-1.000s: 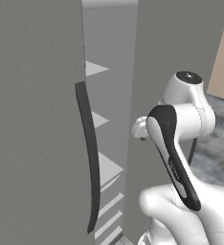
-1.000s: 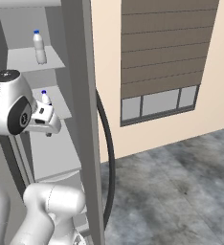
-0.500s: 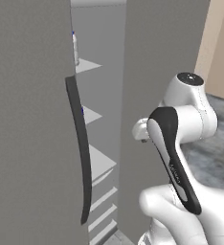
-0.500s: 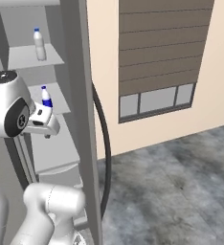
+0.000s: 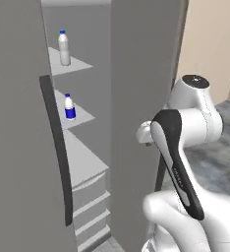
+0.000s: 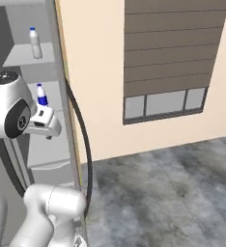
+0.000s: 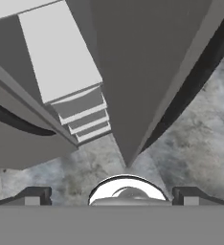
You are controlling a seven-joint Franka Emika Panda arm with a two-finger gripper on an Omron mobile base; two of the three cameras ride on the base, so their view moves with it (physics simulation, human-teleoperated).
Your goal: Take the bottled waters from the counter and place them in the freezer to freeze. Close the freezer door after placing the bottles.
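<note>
- Bottles: plain one (image 5: 64, 47) on the upper freezer shelf, labelled one (image 5: 69, 107) on the shelf below.
- Door (image 5: 18, 147) stands ajar, left of the arm, handle (image 5: 57, 147) vertical.
- Tool (image 7: 112, 195) spread, empty, pointing floorward beside the door edge.

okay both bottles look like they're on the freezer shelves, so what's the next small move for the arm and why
Probably swing the open gripper against the freezer door and start pushing it shut. The plain bottle stands on the upper shelf and the blue-labelled bottle on the shelf below, both upright inside the freezer. The gripper holds nothing, and the door stands open, so closing seems to be what remains.
</note>
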